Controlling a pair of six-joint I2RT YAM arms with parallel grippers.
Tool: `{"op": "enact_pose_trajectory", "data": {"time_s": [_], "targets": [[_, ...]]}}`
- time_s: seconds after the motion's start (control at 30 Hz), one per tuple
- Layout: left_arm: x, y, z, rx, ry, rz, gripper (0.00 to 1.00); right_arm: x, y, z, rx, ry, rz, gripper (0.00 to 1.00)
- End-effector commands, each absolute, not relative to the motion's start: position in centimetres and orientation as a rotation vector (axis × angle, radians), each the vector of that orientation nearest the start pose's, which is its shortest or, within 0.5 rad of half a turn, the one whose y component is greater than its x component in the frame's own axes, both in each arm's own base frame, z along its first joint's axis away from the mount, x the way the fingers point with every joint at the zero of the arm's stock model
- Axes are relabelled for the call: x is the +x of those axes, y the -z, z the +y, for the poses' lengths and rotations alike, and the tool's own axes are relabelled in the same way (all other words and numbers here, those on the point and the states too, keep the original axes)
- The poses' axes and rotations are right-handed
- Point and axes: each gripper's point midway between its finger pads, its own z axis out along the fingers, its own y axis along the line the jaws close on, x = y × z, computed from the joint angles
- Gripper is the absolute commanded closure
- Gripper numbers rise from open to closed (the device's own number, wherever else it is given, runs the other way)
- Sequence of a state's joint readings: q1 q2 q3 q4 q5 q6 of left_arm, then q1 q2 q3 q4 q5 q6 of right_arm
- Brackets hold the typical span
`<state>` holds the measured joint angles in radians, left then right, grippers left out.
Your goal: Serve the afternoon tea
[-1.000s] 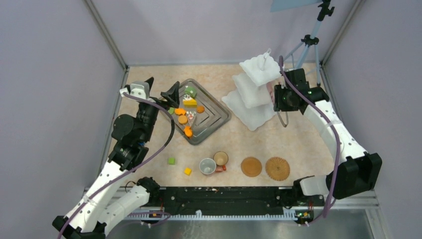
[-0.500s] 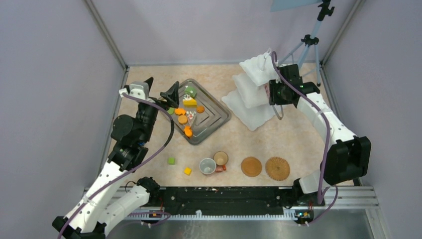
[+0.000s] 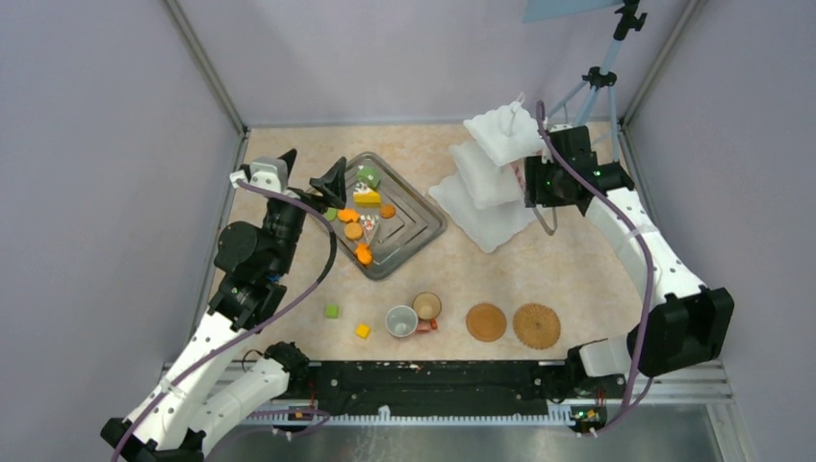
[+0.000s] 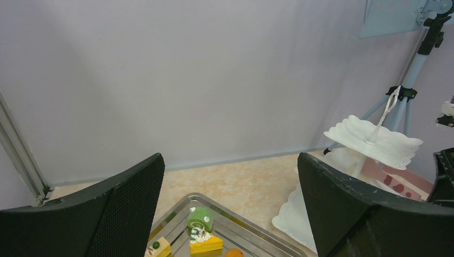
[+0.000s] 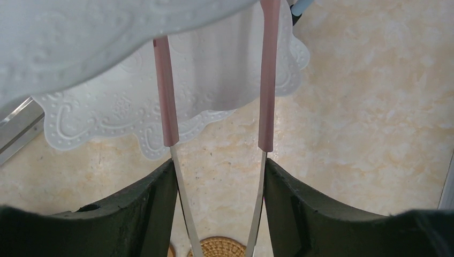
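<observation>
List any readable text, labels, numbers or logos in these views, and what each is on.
No readable text in any view.
white three-tier stand: embossed pattern only, no letters.
grey steel tray, cups, mats: no print visible.
pink tongs between the right fingers: unmarked.
Arm housings: any stickers are too small to tell.

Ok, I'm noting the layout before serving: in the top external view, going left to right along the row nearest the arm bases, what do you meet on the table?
Green cube → yellow cube → pale cup → brown cup → darker woven mat → lighter woven mat.
</observation>
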<state>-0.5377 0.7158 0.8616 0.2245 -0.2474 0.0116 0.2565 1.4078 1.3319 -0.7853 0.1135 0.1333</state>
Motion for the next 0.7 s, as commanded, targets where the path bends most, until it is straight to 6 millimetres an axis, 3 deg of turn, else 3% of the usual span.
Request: {"op": "enact_pose_trajectory", "data": {"time_s": [0.0,0.07,0.23,0.37,0.43,0.57,0.67], "targets": [[27.2,-44.4,-11.6,0.109,0.339,1.169,0.01,33.0,-23.5,6.5,-0.042,-0.035,2.344,0.44],[27.2,-44.3,-11.7,0.114,0.340,1.171,0.01,31.7,-23.4,6.3,-0.034,-0.043,2.374,0.44],[27.5,-44.1,-11.8,0.120,0.339,1.180,0.01,26.5,-22.6,6.0,-0.009,-0.096,2.445,0.47],[27.4,-44.1,-12.2,0.113,0.374,1.182,0.01,22.5,-23.5,7.6,-0.059,-0.263,2.456,0.49],[27.3,-44.2,-12.2,0.113,0.376,1.181,0.01,21.1,-24.0,9.4,-0.109,-0.364,2.452,0.50],[27.3,-44.3,-11.8,0.102,0.358,1.179,0.01,18.9,-25.1,15.1,-0.285,-0.481,2.422,0.51],[27.2,-44.5,-11.1,0.079,0.333,1.174,0.01,18.0,-25.0,20.8,-0.398,-0.596,2.408,0.51]]}}
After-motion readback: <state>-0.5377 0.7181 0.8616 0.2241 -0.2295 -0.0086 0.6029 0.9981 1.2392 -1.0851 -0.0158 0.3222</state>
